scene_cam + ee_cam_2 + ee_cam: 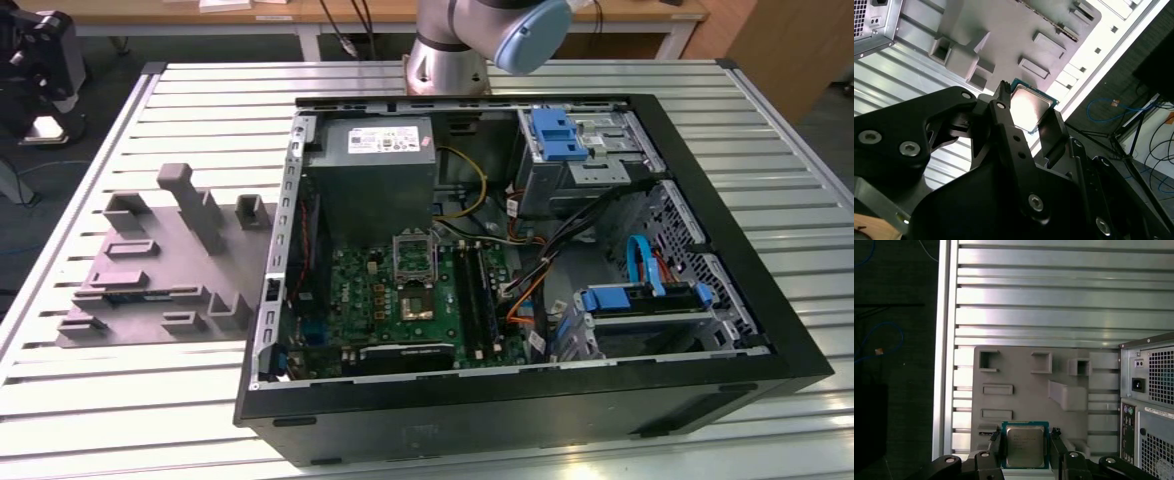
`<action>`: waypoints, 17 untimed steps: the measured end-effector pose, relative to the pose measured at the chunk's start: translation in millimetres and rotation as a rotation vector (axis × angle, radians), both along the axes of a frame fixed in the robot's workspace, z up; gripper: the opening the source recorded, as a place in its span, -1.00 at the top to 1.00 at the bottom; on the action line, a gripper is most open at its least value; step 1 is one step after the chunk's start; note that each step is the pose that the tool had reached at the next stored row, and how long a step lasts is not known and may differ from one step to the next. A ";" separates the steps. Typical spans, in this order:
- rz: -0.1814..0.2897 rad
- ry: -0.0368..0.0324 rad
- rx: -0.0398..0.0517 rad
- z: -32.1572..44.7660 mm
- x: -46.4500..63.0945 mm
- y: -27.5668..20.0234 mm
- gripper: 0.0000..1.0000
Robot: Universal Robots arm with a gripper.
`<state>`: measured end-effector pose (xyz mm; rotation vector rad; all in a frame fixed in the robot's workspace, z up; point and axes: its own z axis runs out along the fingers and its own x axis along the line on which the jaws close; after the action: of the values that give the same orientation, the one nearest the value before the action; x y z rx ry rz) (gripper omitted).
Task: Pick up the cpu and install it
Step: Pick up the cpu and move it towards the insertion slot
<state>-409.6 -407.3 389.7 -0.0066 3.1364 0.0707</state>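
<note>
The cpu (1026,447) is a flat square chip with a shiny silver top and a thin green edge. My gripper (1026,440) is shut on the cpu, with one black finger (995,441) on each of two opposite sides. In the second wrist view the cpu (1030,107) sits between the same fingers of the gripper (1029,104), held in the air above the grey moulded tray (1019,30). The tray (1024,390) lies below and beyond the chip. The open computer case (534,405) lies flat, its green motherboard (400,300) showing a metal socket frame (411,252).
The grey tray (147,270) with upright blocks lies at the exterior view's left of the case on the slatted metal table (160,400). Inside the case are a power supply (374,170), cables and blue drive brackets (558,135). The arm's base (451,60) stands behind the case.
</note>
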 end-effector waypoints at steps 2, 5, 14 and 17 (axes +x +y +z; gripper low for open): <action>0.000 0.0000 0.0000 0.0 0.5 0.0 0.06; 0.000 -0.0001 0.0001 -0.1 1.2 0.0 0.06; 0.000 0.0000 0.0000 0.0 3.2 0.0 0.06; 0.000 0.0000 0.0000 0.0 3.8 0.0 0.06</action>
<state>-405.8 -407.3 389.7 -0.0066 3.1364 0.0707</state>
